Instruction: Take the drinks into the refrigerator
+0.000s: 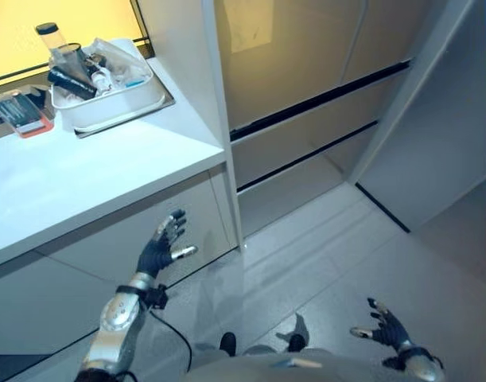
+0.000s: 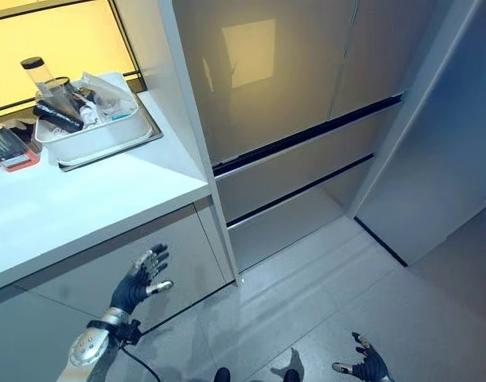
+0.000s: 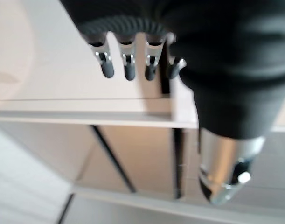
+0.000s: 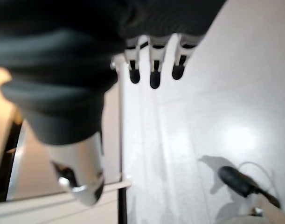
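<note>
white tabletop (image 1: pixel 83 175) carrying a white tray (image 1: pixel 115 107) at its far edge, beside the closed refrigerator (image 2: pixel 290 119); the tray holds dark-capped drink bottles (image 1: pixel 56 44) and wrapped items. a red-edged flat object (image 1: pixel 24 115) lies just beside the tray. left hand (image 1: pixel 163 248), fingers spread wide and holding nothing, hangs before the cabinet front (image 2: pixel 83 278) below the tabletop's near edge. right hand (image 1: pixel 386 326), likewise wide and empty, hangs low over the grey floor (image 1: pixel 346 255).

The refrigerator (image 2: pixel 290 95) at upper centre has glossy, reflective door panels. The counter (image 1: pixel 83 175) at left looks smooth, matt white. The floor (image 1: pixel 338 263) tiles show a soft sheen.
</note>
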Robot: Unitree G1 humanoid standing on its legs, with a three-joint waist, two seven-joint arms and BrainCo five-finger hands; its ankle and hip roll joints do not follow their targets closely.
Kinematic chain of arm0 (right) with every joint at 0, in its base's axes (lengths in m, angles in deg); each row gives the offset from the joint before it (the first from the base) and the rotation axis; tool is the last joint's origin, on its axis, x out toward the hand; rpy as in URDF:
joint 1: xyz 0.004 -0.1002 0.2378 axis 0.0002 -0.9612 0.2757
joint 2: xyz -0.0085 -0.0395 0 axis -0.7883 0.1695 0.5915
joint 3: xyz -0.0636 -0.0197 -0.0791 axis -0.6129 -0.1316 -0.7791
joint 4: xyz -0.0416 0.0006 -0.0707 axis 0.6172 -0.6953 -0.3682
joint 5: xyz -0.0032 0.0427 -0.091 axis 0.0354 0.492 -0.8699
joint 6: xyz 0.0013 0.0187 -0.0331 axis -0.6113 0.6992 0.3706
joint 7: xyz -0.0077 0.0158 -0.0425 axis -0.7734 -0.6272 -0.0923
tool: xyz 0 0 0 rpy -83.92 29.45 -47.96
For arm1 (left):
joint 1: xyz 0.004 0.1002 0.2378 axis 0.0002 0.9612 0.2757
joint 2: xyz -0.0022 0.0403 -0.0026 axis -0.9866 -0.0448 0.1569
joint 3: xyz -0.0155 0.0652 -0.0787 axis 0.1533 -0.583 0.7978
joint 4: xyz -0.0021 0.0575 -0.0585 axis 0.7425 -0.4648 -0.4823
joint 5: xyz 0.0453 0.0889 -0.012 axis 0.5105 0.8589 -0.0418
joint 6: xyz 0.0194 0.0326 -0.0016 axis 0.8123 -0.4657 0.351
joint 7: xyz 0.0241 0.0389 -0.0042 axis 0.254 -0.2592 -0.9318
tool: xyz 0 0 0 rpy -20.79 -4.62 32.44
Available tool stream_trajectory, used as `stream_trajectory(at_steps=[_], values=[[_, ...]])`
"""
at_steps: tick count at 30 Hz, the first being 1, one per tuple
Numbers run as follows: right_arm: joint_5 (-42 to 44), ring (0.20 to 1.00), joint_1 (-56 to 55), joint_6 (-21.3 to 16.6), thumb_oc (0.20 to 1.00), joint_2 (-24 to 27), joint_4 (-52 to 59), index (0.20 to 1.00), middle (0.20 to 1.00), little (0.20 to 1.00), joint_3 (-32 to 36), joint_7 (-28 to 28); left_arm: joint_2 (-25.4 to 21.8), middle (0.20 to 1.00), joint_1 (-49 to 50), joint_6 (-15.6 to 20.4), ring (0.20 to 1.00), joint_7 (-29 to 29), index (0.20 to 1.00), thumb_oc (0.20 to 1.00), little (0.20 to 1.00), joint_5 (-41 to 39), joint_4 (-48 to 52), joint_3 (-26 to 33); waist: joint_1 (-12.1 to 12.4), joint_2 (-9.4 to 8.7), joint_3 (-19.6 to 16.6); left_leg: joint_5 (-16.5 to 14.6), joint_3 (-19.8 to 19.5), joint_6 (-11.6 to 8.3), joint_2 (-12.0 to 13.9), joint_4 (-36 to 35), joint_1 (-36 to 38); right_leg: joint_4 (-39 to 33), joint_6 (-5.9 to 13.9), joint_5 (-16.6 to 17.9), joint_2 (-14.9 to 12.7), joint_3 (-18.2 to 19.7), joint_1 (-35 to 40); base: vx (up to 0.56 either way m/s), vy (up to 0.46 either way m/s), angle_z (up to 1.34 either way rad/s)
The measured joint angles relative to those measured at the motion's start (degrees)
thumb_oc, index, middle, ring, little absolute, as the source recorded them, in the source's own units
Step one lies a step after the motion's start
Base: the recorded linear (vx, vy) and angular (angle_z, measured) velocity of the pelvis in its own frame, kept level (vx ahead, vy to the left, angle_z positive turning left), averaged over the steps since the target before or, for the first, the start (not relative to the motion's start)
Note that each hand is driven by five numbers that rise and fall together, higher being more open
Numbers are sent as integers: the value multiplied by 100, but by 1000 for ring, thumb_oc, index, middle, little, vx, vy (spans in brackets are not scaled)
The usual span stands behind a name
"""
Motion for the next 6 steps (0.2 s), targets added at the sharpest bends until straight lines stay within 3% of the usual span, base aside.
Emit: stream_trajectory(at_steps=[6], values=[[4, 1000, 289, 43, 1000, -217, -734, 1000, 1000, 1000, -28, 122, 575, 1000, -318, -23, 1000, -528, 1000, 1000, 1000, 913, -2666, -79, -7, -15, -172, -38, 161, 7, 31, -2, 49, -1, 1, 15, 28, 164, -23, -18, -5, -13]])
